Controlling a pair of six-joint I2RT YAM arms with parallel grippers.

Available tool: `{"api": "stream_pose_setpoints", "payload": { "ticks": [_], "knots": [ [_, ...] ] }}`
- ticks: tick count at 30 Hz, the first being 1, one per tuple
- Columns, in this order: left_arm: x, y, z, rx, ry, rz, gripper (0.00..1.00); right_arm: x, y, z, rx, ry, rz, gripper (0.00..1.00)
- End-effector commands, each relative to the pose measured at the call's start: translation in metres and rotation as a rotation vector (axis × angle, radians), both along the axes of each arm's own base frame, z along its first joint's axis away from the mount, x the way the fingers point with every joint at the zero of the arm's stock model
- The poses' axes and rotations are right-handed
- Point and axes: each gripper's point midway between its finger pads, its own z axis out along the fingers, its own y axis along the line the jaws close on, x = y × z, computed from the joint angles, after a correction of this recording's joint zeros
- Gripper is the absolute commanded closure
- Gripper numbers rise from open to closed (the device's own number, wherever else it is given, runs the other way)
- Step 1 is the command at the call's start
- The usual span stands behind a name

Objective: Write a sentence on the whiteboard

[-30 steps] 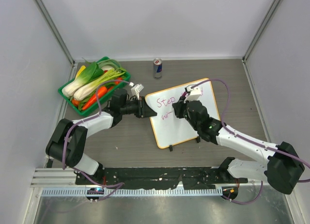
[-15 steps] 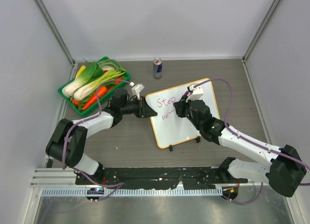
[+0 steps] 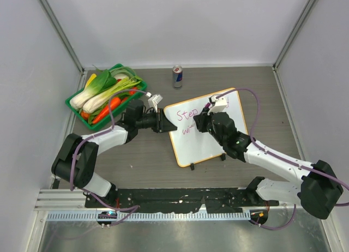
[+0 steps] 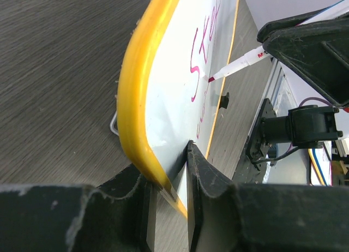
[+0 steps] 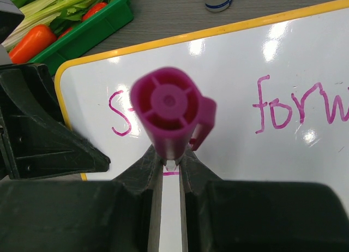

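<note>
The whiteboard (image 3: 210,143) stands tilted up mid-table, white with an orange rim and two black clips on its near edge. Pink writing (image 3: 185,114) shows "Step" above the start of a second line; the right wrist view shows "forw" (image 5: 297,107). My left gripper (image 3: 165,125) is shut on the board's left rim (image 4: 143,137), one finger on each face. My right gripper (image 3: 205,119) is shut on a magenta-capped marker (image 5: 170,113), held over the board. In the left wrist view the marker's tip (image 4: 211,78) touches the board beside the writing.
A green basket (image 3: 73,102) of vegetables, with leeks, bok choy and carrots, stands at the back left. A drink can (image 3: 177,76) stands behind the board. Grey walls close in the table on three sides.
My right gripper has hardly moved over the second line of writing, which looks unchanged. The left arm and the board have stayed in place.
</note>
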Motion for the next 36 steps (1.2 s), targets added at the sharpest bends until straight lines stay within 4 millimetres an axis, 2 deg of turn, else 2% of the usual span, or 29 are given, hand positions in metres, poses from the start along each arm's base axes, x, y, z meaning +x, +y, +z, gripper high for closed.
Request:
{"api": "stream_pose_setpoints", "payload": {
  "ticks": [1,15,20,26,36],
  "knots": [
    [-0.02,0.014,-0.062,0.222,0.019,-0.027,1.0,-0.001,-0.002,-0.001,-0.002,-0.003,-0.001,0.99],
    [-0.02,0.012,-0.063,0.224,0.019,-0.032,1.0,-0.019,-0.01,-0.042,-0.044,0.082,0.025,0.99],
    [-0.021,0.012,-0.064,0.226,0.021,-0.034,1.0,-0.023,-0.016,-0.047,-0.047,0.093,0.013,0.98],
    [-0.021,0.012,-0.064,0.23,0.021,-0.036,1.0,-0.02,-0.021,-0.041,-0.044,0.073,-0.02,0.99],
    [-0.021,0.012,-0.065,0.234,0.02,-0.035,1.0,-0.007,-0.023,-0.012,-0.038,0.005,-0.06,0.98]
  ]
}}
